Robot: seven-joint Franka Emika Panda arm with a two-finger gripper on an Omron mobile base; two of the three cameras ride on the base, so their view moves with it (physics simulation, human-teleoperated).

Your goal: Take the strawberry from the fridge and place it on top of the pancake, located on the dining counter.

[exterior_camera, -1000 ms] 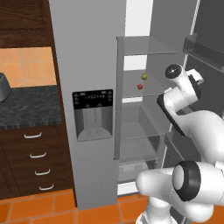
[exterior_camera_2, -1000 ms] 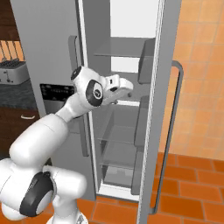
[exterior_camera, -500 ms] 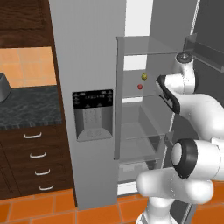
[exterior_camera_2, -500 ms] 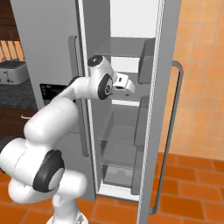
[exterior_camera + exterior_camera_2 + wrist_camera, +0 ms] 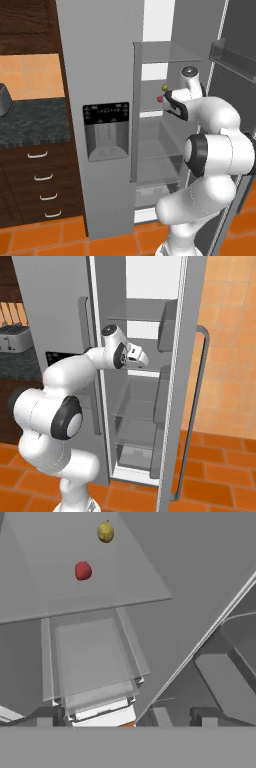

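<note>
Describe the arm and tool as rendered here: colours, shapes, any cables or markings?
The arm is glossy white, built of fat rounded links with bulbous elbows; the joints show as dark grey to black rings and round caps. The tool ends in two small dark finger tips on a white hand. No cables, hoses, logos or markings are visible on it.

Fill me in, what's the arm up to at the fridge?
The arm is reaching into the open fridge with its gripper open and empty. The strawberry lies on a glass shelf, apart from a small yellowish ball on the same shelf. Nothing is grasped yet; the hand is above and short of the berry.
</note>
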